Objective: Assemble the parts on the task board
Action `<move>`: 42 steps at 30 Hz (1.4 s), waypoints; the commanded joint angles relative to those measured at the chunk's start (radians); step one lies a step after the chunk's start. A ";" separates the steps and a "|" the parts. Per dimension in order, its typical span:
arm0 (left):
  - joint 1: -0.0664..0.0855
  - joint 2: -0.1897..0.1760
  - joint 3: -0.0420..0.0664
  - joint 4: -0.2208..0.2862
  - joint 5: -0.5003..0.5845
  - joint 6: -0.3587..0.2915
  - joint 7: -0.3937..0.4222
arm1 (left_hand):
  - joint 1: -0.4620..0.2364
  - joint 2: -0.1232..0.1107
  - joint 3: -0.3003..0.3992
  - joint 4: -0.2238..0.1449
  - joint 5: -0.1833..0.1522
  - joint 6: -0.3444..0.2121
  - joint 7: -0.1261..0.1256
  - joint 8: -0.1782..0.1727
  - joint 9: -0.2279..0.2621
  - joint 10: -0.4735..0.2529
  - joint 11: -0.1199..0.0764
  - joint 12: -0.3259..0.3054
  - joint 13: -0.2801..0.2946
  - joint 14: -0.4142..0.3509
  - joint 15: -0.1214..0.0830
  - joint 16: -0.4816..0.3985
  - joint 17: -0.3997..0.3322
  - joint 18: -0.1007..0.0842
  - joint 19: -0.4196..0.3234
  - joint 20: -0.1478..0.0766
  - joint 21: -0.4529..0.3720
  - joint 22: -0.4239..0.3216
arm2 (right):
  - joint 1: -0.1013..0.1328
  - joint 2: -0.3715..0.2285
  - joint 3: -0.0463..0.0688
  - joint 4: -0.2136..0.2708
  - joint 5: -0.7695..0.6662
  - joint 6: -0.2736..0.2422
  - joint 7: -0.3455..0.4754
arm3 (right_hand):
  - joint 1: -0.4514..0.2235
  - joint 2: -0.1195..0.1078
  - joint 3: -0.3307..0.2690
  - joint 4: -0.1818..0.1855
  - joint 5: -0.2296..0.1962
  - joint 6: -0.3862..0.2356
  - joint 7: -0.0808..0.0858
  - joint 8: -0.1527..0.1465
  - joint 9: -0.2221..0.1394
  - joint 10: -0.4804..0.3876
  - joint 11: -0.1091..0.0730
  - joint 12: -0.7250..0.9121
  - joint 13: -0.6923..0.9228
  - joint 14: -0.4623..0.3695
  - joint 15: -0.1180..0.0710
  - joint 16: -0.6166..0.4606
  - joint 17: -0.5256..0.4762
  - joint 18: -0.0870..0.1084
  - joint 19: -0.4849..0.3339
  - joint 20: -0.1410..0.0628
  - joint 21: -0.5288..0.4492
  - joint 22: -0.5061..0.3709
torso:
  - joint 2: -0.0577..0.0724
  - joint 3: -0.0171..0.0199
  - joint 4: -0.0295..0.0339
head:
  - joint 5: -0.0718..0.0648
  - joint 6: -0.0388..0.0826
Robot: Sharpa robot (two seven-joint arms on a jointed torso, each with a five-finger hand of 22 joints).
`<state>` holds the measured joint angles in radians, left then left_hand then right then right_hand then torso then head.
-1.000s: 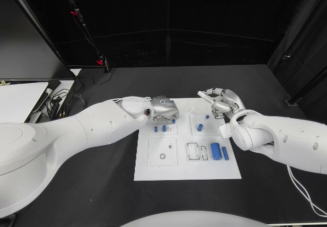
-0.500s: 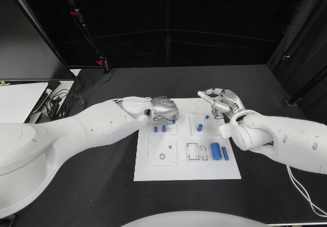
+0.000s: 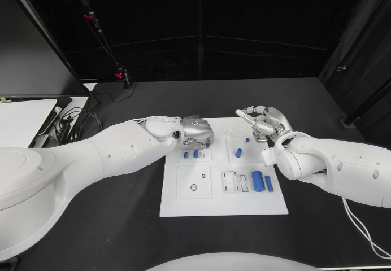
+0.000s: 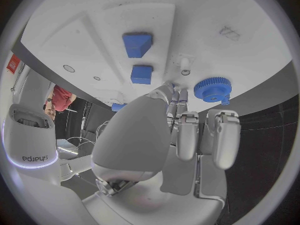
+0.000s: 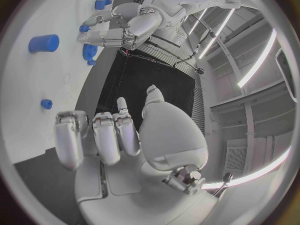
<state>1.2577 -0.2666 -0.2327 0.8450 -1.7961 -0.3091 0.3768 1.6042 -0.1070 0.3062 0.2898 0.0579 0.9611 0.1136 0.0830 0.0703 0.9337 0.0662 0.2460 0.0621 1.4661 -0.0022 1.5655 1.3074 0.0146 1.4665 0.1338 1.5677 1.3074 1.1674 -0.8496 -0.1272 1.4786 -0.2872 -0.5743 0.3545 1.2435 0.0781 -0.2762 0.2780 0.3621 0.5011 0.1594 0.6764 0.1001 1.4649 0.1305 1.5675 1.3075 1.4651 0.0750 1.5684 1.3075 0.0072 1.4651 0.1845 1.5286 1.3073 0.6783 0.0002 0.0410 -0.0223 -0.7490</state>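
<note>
The white task board (image 3: pixel 224 200) lies in the middle of the table. My left hand (image 3: pixel 195 131) hovers low over its far left corner, fingers curled down at a small blue piece; a blue gear (image 4: pixel 212 90) lies free behind the hand. Two blue blocks (image 4: pixel 137 42) (image 4: pixel 142 74) stand on the board nearer me than the gear; in the head view they sit side by side (image 3: pixel 191 153). My right hand (image 3: pixel 261 121) hangs above the far right corner, fingers apart and holding nothing. A blue peg (image 3: pixel 239 152) stands below it.
A large blue cylinder (image 3: pixel 257 180) and a thinner blue pin (image 3: pixel 269 182) lie on the board's right side beside empty slots (image 3: pixel 234 181). A plate with round holes (image 3: pixel 195 182) sits at the near left. A white side table (image 3: pixel 24 116) stands far left.
</note>
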 commanded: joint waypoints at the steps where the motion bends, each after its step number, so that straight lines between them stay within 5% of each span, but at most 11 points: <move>1: -0.004 -0.001 -0.003 0.006 -0.008 0.038 0.017 | -0.007 -0.003 -0.004 0.000 -0.006 -0.004 0.002 -0.005 -0.001 -0.005 0.002 -0.006 -0.001 0.097 -0.005 0.002 0.245 -0.015 0.104 -0.006 0.003 0.263 | 0.002 0.001 0.001 0.001 0.001 0.004 0.006 | 0.002 0.008 0.002 0.003 0.003 0.005 0.054 -0.001 -0.001 0.106 0.008 0.003 0.263 0.106 0.004 0.002 0.263 0.010 0.055 0.005 -0.004 0.237 | 0.000 0.0004 0.0006 | 0.001 0.000; 17: -0.004 0.000 -0.003 0.005 -0.008 0.044 0.013 | 0.025 0.037 0.028 -0.004 -0.006 0.086 -0.025 0.032 0.015 0.049 -0.023 0.000 0.001 0.105 -0.023 0.005 0.263 -0.015 0.104 -0.007 0.003 0.263 | 0.002 -0.001 0.001 0.003 0.001 0.002 0.004 | 0.002 0.008 0.002 0.003 0.003 0.004 0.054 -0.002 -0.001 0.106 0.008 0.003 0.263 0.106 0.004 0.002 0.263 0.010 0.055 0.005 -0.004 0.237 | 0.001 0.0001 -0.0004 | 0.000 -0.001; 26: -0.005 -0.003 -0.003 -0.001 -0.008 0.014 0.019 | 0.024 0.050 0.032 -0.002 -0.006 0.124 -0.023 0.047 0.024 0.085 -0.021 0.000 0.000 0.105 -0.025 0.005 0.263 -0.015 0.104 -0.008 0.003 0.263 | 0.002 -0.002 0.001 0.004 0.001 0.002 0.000 | 0.002 0.008 0.002 0.003 0.003 0.004 0.054 -0.002 -0.001 0.106 0.008 0.003 0.263 0.106 0.004 0.002 0.263 0.010 0.055 0.005 -0.004 0.237 | 0.000 0.0002 0.0002 | 0.000 0.000; 36: -0.001 -0.021 -0.003 0.009 -0.008 -0.139 0.063 | 0.007 0.054 0.029 0.001 -0.006 0.129 -0.013 0.044 0.025 0.100 -0.009 -0.009 -0.001 0.105 -0.010 0.005 0.263 -0.015 0.104 -0.009 0.003 0.263 | 0.002 -0.003 0.001 0.004 0.001 0.001 0.000 | 0.002 0.009 0.002 0.003 0.004 0.004 0.054 -0.003 -0.002 0.106 0.008 0.003 0.263 0.106 0.004 0.002 0.263 0.011 0.054 0.005 -0.006 0.237 | 0.000 0.0004 0.0004 | -0.002 0.002; 42: 0.023 -0.048 -0.003 0.046 -0.008 -0.211 0.068 | 0.006 0.055 0.029 0.000 -0.005 0.131 -0.012 0.044 0.025 0.103 -0.009 -0.010 -0.001 0.105 -0.007 0.005 0.263 -0.015 0.104 -0.009 0.003 0.263 | 0.002 -0.004 0.001 0.003 0.001 0.001 -0.001 | 0.002 0.009 0.002 0.003 0.004 0.004 0.054 -0.003 -0.002 0.106 0.008 0.003 0.263 0.106 0.004 0.002 0.263 0.011 0.054 0.005 -0.006 0.237 | -0.001 0.0008 0.0005 | 0.001 0.006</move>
<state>1.2733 -0.3100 -0.2371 0.8830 -1.7987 -0.4382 0.4213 1.6159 -0.0531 0.3349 0.2859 0.0496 1.0773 0.0866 0.1257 0.0912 1.0292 0.0568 0.2391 0.0621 1.4656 -0.0132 1.5655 1.3073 0.0146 1.4665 0.1339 1.5677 1.3074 1.1673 -0.8531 -0.1272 1.4794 -0.2871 -0.5745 0.3503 1.2435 0.0780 -0.2762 0.2780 0.3621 0.5010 0.1594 0.6764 0.0988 1.4649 0.1305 1.5675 1.3075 1.4651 0.0750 1.5683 1.3073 0.0072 1.4651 0.1845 1.5286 1.3073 0.6779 0.0007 0.0417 -0.0239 -0.7447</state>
